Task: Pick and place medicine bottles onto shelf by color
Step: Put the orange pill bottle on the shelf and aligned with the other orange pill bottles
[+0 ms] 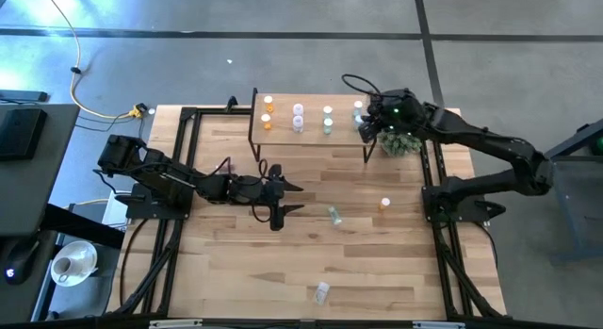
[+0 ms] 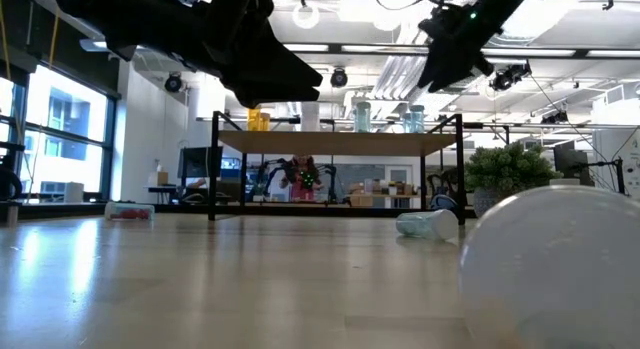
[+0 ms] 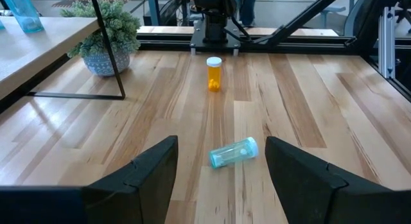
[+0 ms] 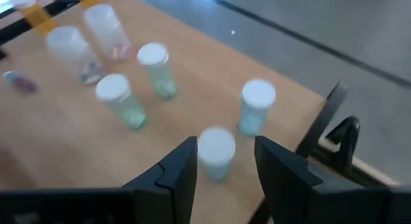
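Observation:
The shelf (image 1: 311,131) stands at the table's far side and holds several upright medicine bottles: orange (image 1: 268,105), pink (image 1: 298,110), green (image 1: 327,113) and blue (image 4: 257,108). My right gripper (image 4: 225,144) hovers open over the shelf's right end. Its fingers stand on either side of a blue bottle (image 4: 216,153), which stands on its base. My left gripper (image 3: 221,142) waits open over mid-table, pointing toward the right edge. A green bottle (image 3: 234,153) lies on its side on the table just beyond its fingertips. Past that an orange bottle (image 3: 214,73) stands upright.
A spiky green plant in a pot (image 1: 401,140) sits by the shelf's right leg, under my right arm. One bottle (image 1: 321,292) lies near the table's front edge, and a pink one (image 1: 224,166) lies left of the shelf. Bare wood shows between shelf and front edge.

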### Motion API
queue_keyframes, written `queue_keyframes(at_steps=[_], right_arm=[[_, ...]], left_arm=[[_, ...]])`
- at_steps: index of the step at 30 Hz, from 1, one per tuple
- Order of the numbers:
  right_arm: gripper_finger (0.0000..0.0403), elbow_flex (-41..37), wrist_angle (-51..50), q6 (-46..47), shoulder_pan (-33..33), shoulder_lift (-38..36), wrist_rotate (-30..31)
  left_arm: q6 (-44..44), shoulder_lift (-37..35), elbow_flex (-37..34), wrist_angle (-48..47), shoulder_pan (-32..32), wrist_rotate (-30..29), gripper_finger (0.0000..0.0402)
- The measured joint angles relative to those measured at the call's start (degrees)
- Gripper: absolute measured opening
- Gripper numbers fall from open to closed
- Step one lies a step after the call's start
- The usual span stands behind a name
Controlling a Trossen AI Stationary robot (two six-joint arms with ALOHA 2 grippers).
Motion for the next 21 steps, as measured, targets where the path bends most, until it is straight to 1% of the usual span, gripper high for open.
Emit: queue_keyframes(at_steps=[3, 5, 10, 13, 17, 21], right_arm=[[0.0147, 0.00, -4.94, 1.41, 0.04, -2.39, -3.51], [0.0147, 0.00, -9.04, 2.65, 0.51, -3.80, -4.53], [0.0147, 0.00, -18.65, 3.11, 3.80, -6.67, -4.41], [0.0147, 0.00, -23.39, 3.17, 7.34, -7.90, -4.40], [0.0147, 0.00, -28.39, 5.74, 13.17, -8.73, -4.41], [0.0147, -2.27, -29.59, 8.10, 19.22, -9.48, -3.73]], left_arm=[[0.00, 0.00, 0.00, 0.00, 0.00, 0.00, 0.0223], [-0.01, 0.00, 0.00, 0.00, 0.00, -0.04, 0.0223], [-0.02, 0.00, 0.00, 0.00, 0.00, -0.11, 0.0223], [-0.04, 0.00, 0.00, 0.00, 0.00, -0.11, 0.0223], [-0.03, 0.00, 0.00, 0.00, 0.00, -0.09, 0.0223], [-0.11, 0.00, 0.00, 0.00, 0.00, -0.04, 0.0223]])
